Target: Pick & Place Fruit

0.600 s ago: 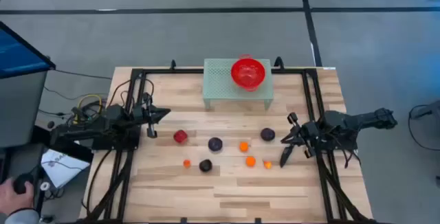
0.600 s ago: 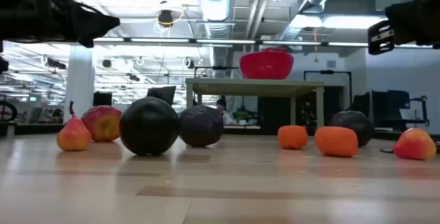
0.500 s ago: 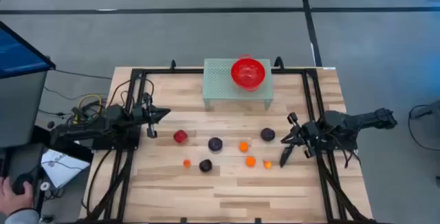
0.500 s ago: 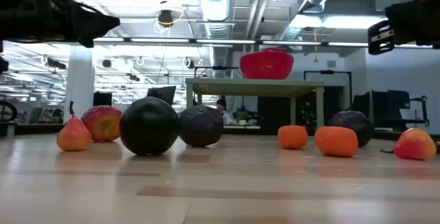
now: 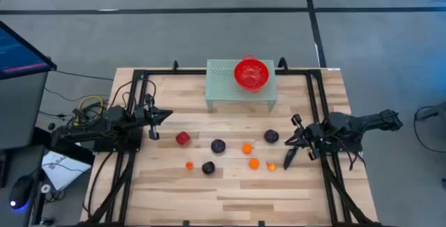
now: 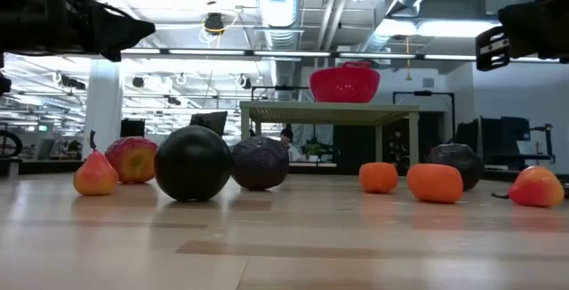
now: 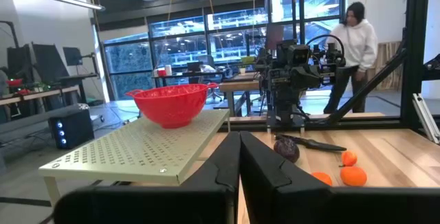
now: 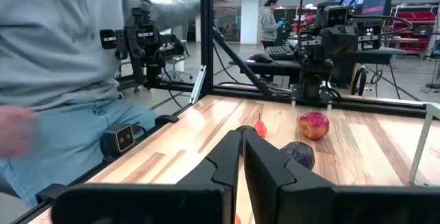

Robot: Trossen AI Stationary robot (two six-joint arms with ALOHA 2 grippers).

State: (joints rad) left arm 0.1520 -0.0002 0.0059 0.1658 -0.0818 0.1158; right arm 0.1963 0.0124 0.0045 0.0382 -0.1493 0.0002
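Observation:
The fruit lie loose on the wooden table: a red one [image 5: 182, 138], three dark ones [image 5: 218, 145] [image 5: 208, 168] [image 5: 271, 136] and several small orange ones [image 5: 247, 148] [image 5: 254, 163] [image 5: 189, 165]. Each rests on its underside, except the rightmost small orange one, which lies on its side. My left gripper [image 5: 169, 115] hovers at the table's left side, shut and empty, pointing toward the right. My right gripper [image 5: 288, 143] hovers at the right side, shut and empty, just right of a dark fruit. In the wrist views both pairs of fingers [image 7: 239, 157] [image 8: 243, 148] are closed together.
A red bowl [image 5: 251, 74] sits on a pale green perforated stand [image 5: 223, 91] at the table's far middle. Black frame rails [image 5: 132, 115] [image 5: 322, 108] run along both sides. A person in a grey top [image 8: 55, 45] stands close beside the table; another [image 7: 354, 42] is far behind.
Both arms and all the fruit have kept still. A person's hand that lay on a mouse off the table's near left corner has gone from the high view.

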